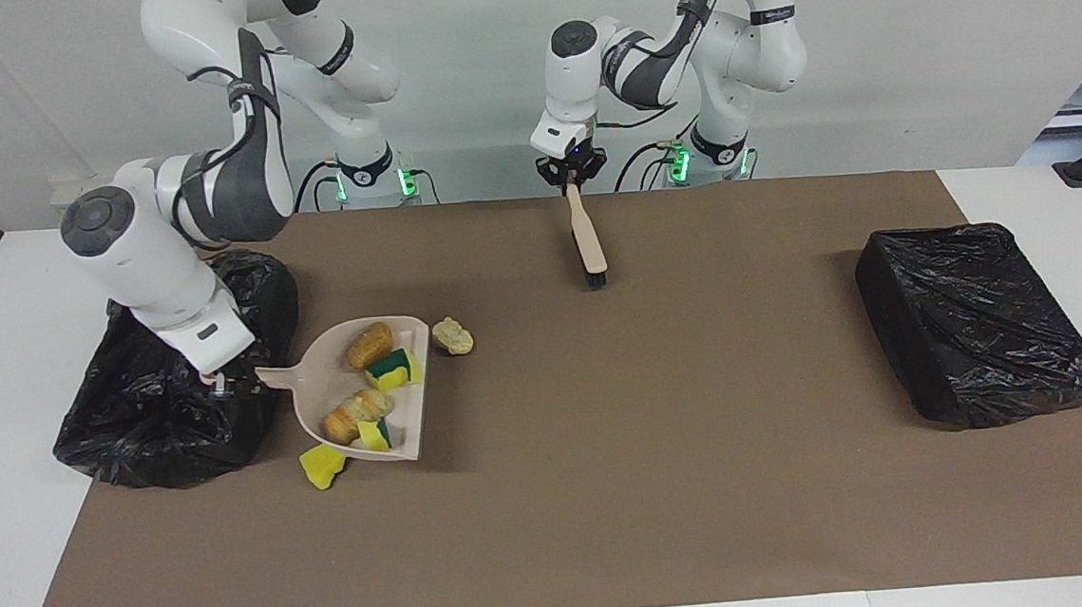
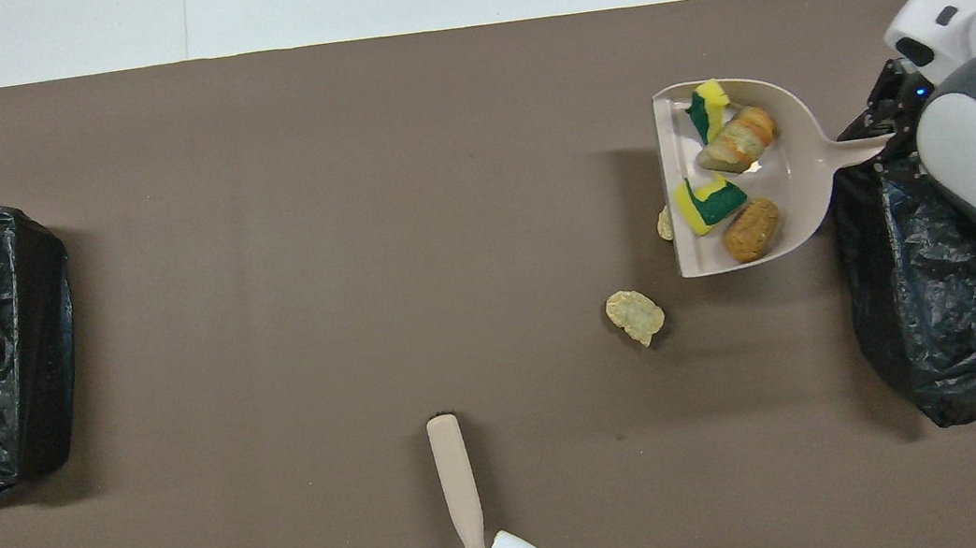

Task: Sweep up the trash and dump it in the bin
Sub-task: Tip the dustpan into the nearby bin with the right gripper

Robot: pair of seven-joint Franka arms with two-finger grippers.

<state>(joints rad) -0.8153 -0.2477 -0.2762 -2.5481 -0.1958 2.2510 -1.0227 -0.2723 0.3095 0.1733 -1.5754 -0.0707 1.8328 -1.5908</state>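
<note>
Yellow-green sponges and tan bread lumps point(image 1: 368, 387) fill dustpan point(image 1: 412, 403) pinched by right end effector point(image 1: 223, 388); left end effector point(image 1: 571, 176) pinching brush point(image 1: 587, 236)

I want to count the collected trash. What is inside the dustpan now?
Inside the dustpan lie four pieces: a brown lump, a yellow-green sponge, a tan bread lump and a small sponge piece. Anything beneath them is hidden.

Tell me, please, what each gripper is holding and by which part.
The right gripper holds the dustpan by its handle's end; the left gripper holds the brush by its handle's top.
</note>
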